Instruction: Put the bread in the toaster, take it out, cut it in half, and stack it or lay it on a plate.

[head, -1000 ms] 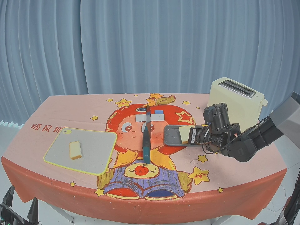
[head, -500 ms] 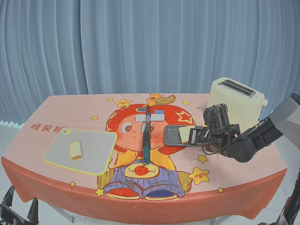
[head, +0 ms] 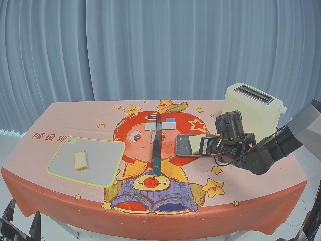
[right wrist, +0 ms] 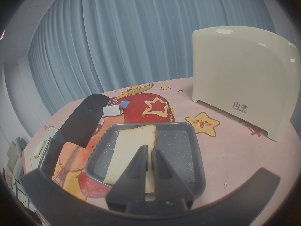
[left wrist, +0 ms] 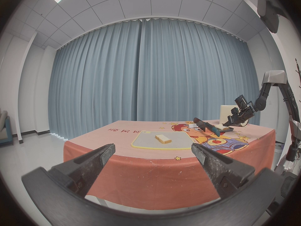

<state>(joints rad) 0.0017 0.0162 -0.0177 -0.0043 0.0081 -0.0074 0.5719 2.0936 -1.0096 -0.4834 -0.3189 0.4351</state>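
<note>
My right gripper point(right wrist: 150, 157) is shut on the edge of a pale bread slice point(right wrist: 130, 148), which leans tilted over the grey tray point(right wrist: 188, 170). In the head view the same gripper point(head: 201, 146) holds the slice point(head: 194, 143) above the tray point(head: 183, 145), just left of the cream toaster point(head: 254, 109). A smaller bread half point(head: 81, 160) lies on the grey cutting board point(head: 97, 166) at the left. My left gripper point(left wrist: 153, 160) is open, low and off the table's front left corner, with nothing in it.
A teal-handled knife point(head: 156, 148) lies mid-table between board and tray, its dark blade point(right wrist: 83, 121) close beside the tray. A white and blue block stands under the knife's blade. The toaster's top slots point(head: 253, 95) hold nothing.
My right gripper has shifted a little to the left with the bread slice, farther over the tray. The bread half, the knife and the left gripper have stayed put.
</note>
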